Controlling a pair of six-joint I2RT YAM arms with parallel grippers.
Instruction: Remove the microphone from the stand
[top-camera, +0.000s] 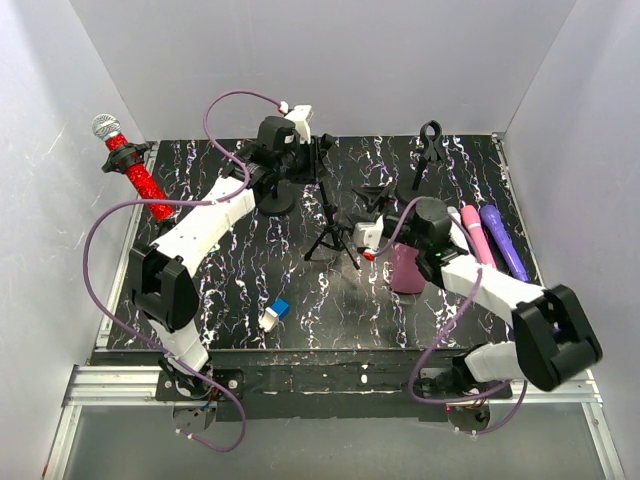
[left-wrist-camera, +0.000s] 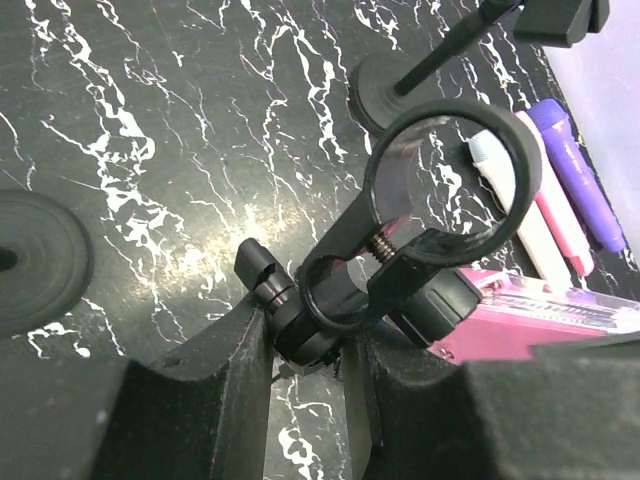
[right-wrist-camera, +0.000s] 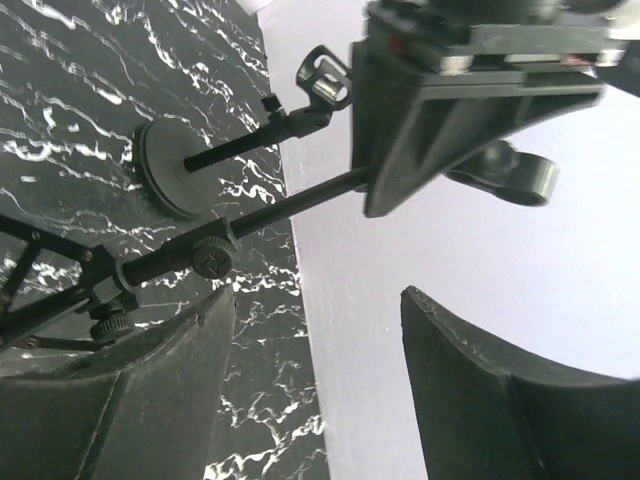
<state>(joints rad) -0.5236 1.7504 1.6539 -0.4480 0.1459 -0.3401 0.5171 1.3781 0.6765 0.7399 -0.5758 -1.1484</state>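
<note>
At the upper left of the top view, the red microphone (top-camera: 133, 172) is seen tilted in a black clip (top-camera: 140, 151) at the table (top-camera: 230, 290) edge — well apart from both grippers. The left gripper (left-wrist-camera: 305, 325) is clamped on the joint of the ring clip (left-wrist-camera: 452, 175) atop the tripod stand (top-camera: 330, 228). The right gripper (right-wrist-camera: 315, 300) is held spread wide beside the tripod's pole
</note>
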